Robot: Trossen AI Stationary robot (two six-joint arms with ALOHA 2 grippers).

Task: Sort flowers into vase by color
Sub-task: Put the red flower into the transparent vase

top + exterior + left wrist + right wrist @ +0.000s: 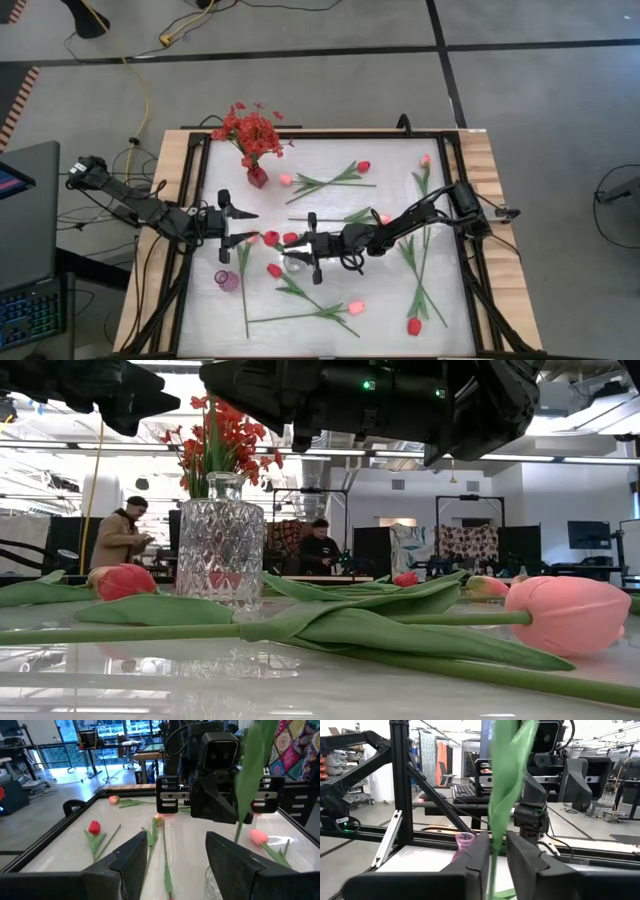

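My right gripper (300, 246) is near the table's middle, part open around a green flower stem (502, 795) that stands upright. The stem (247, 780) also shows in the left wrist view, above the clear cut-glass vase (296, 265) (222, 540). Its bloom is outside the wrist views. My left gripper (242, 226) (175, 850) hovers open just left of the vase, facing the right gripper and touching nothing. A bushy red spray (250, 130) stands in a small red vase (257, 176) at the far left. A small purple vase (228, 280) (465, 840) stands near the left edge. My right gripper has the flower's green stem and leaf (495, 847) loose between its two fingers (475, 857). The fingers come level from the table's right and lie across the stem. The stem stands upright and rises above the fingers. Its lower end is hidden below them.
Loose tulips lie about the table: red buds (271, 238) (274, 270) by the glass vase, pink ones (286, 180) (356, 307) (580, 610), and red ones (363, 166) (413, 326). A black frame (470, 250) borders the table. Two people (120, 535) (320, 545) are in the room beyond.
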